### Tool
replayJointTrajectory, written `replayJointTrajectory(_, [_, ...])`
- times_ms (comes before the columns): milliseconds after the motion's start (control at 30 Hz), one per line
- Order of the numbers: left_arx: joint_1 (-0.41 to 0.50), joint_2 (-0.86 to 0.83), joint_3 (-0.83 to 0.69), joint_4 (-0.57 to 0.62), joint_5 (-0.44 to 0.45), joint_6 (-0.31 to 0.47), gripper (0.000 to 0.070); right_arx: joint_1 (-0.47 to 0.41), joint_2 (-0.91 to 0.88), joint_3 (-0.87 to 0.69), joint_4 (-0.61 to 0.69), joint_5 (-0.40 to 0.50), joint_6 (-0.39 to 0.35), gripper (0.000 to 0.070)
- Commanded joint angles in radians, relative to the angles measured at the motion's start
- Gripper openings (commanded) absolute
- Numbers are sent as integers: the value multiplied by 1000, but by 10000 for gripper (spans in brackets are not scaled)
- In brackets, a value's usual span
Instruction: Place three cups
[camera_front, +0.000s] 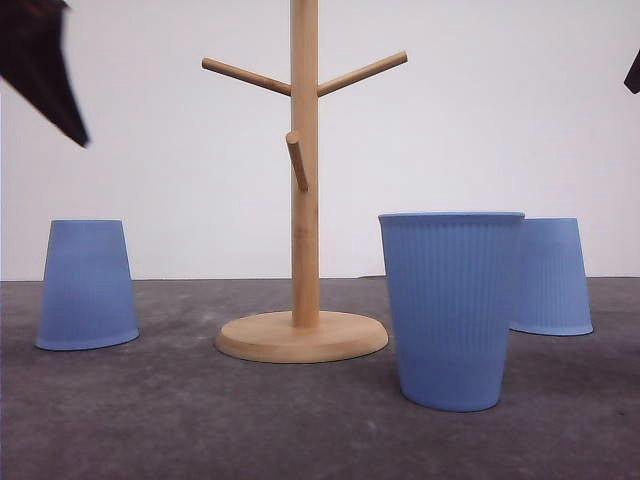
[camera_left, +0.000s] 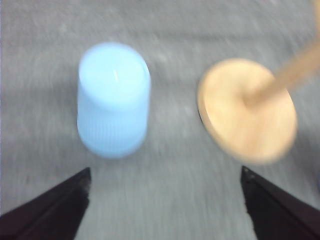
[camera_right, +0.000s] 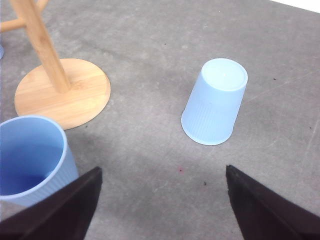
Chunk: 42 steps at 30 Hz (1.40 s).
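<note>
Black left gripper (camera_left: 165, 210) hanging spread wide over grey table (camera_left: 165, 165), holding nothing; fingers (camera_left: 50, 210) framing upside-down cup (camera_left: 114, 100), apart from it. Picture blurred there. Seen from front, this left cup (camera_front: 87, 285) sitting base-up, well left of wooden rack (camera_front: 303, 200).

Black right gripper (camera_right: 160, 205) likewise spread, holding nothing, hovering above table. Ahead of it, second upside-down cup (camera_right: 215, 102) resting base-up, clear of both fingers (camera_right: 270, 210). Upright cup (camera_right: 32, 160) standing mouth-up just beside one finger, near round rack base (camera_right: 62, 92); touching or not, cannot tell.

Front view: upright cup (camera_front: 452, 310) standing nearest camera, right of rack, partly covering right upside-down cup (camera_front: 552, 275) behind it. Rack pegs bare.
</note>
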Motion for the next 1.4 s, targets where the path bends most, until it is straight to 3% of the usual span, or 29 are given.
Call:
replayJointTrajectory(0, [7, 59, 29, 43, -16, -25, 611, 2, 2, 13, 12, -1, 18, 504])
replayJointTrajectory(100, [24, 145, 49, 99, -23, -24, 651, 2, 2, 13, 14, -1, 18, 504])
replayJointTrajectory(400, [39, 338, 70, 232, -22, -13, 650, 2, 3, 13, 44, -1, 18, 504])
replayJointTrajectory(667, [39, 427, 70, 266, -27, -12, 631, 2, 4, 13, 45, -1, 18, 503])
replayJointTrajectory(733, [39, 437, 70, 280, -30, -9, 591, 2, 4, 13, 45, -1, 18, 503])
replayJointTrajectory(867, [39, 443, 70, 287, -29, -6, 356, 2, 4, 13, 46, -1, 18, 503])
replayJointTrajectory(1100, [39, 423, 76, 254, -18, -6, 348, 2, 4, 13, 47, -1, 18, 503])
replayJointTrajectory(1367, [48, 269, 76, 184, 9, -12, 348, 2, 4, 13, 47, -1, 18, 503])
